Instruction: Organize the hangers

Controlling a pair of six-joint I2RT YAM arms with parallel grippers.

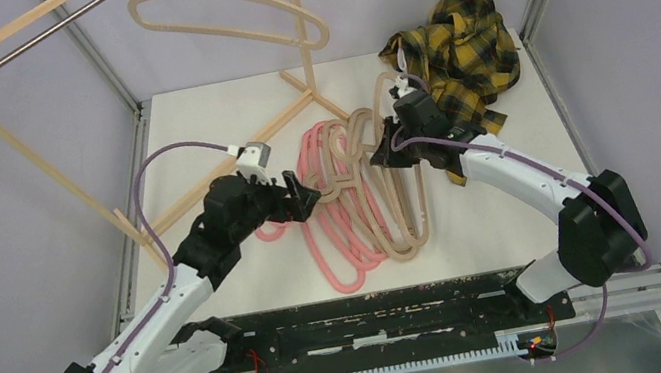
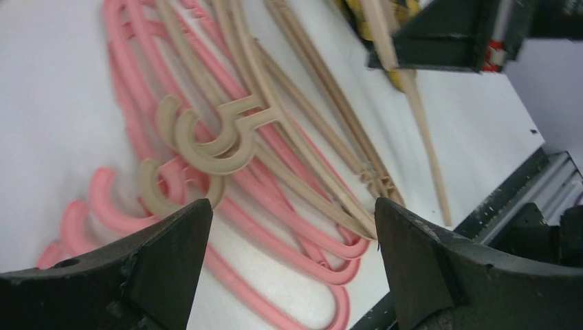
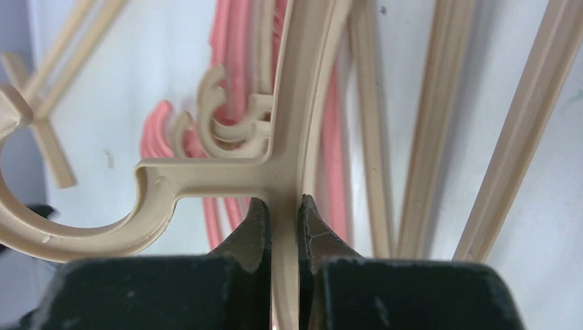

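Several pink hangers [image 1: 329, 232] and beige hangers [image 1: 390, 212] lie overlapped in a pile on the white table. One beige hanger [image 1: 227, 16] hangs on the rack's rail. My right gripper [image 1: 388, 148] is shut on a beige hanger [image 3: 289, 137], pinching its bar beside the hook stem and holding it above the pile. My left gripper [image 1: 306, 199] is open and empty, high above the left side of the pile; in its wrist view the pink hangers [image 2: 289, 227] and beige hooks [image 2: 206, 137] lie between its fingers [image 2: 172, 247].
The wooden rack with metal rail [image 1: 18, 41] stands at the back left; its foot [image 1: 232, 167] runs across the table by the left gripper. A yellow plaid shirt [image 1: 461, 53] lies crumpled at the back right, close behind the right gripper.
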